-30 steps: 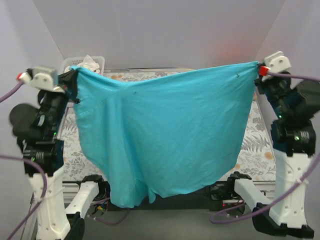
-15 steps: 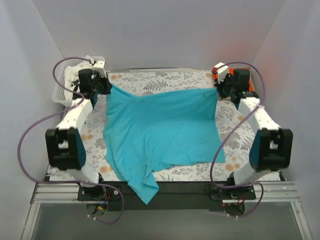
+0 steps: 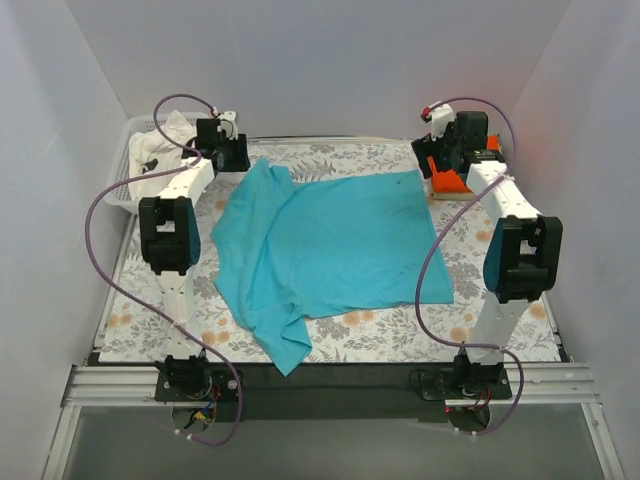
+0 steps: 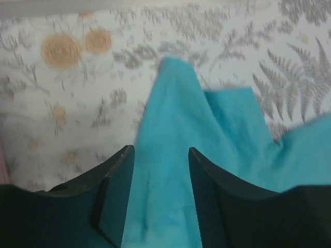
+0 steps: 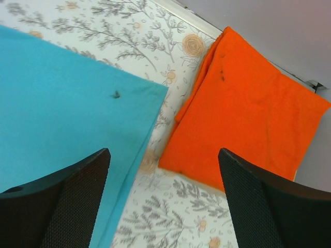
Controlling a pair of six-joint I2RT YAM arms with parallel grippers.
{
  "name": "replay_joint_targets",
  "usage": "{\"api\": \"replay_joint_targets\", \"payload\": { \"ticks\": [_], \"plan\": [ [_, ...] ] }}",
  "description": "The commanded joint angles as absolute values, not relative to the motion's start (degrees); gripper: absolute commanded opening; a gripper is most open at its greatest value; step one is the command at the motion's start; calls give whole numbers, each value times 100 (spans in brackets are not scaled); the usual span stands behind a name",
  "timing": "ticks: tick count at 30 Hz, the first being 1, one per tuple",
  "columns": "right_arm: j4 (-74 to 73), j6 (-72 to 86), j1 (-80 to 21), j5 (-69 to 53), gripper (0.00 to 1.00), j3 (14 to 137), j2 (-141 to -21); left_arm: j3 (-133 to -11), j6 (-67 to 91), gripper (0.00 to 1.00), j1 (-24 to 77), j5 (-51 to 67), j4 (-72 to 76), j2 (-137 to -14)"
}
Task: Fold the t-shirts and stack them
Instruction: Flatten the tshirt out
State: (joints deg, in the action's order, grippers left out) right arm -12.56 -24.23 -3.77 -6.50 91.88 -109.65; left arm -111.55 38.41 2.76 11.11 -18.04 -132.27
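The teal t-shirt (image 3: 330, 245) lies spread on the flowered table, its left side rumpled and one flap reaching the front edge. My left gripper (image 3: 235, 158) is at the shirt's far left corner; in the left wrist view its jaws (image 4: 158, 150) stand apart over the teal cloth (image 4: 207, 119), which lies slack under them. My right gripper (image 3: 432, 160) is at the far right corner, wide open (image 5: 163, 151) above bare table between the teal edge (image 5: 62, 88) and a folded orange t-shirt (image 5: 248, 103), also seen from above (image 3: 450, 182).
A white lattice basket (image 3: 122, 190) with white cloth (image 3: 165, 135) in it stands at the back left, beside the left arm. Walls close in the table on three sides. A black rail (image 3: 350, 375) runs along the front edge.
The shirt was held up stretched between both shut grippers, then carried forward and lowered. Now it lies on the table and both grippers have opened and let go of it.
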Motion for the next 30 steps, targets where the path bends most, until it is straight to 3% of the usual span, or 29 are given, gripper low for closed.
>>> {"api": "replay_joint_targets", "payload": {
  "ticks": [1,6,11,23,30],
  "plan": [
    [-1906,-2557,-404,-1193,76,8940,-9907,-10023,3876,43,229,1431,-2109,-11464],
    [-3039,-2874,-404,-1511,63,8140,-9256,-8282,3815,32,229,1846,-2461,-9970],
    [-3612,-3181,-431,-1635,46,7437,-9088,-7146,3718,26,229,1389,-2505,-9642],
    [-3630,-3594,-457,-1091,28,6021,-9518,-6759,3604,16,150,361,-2496,-10476],
    [-3612,-3735,-457,-756,25,5485,-9589,-7609,2954,15,-272,-667,-2487,-11415]
  ]
}}
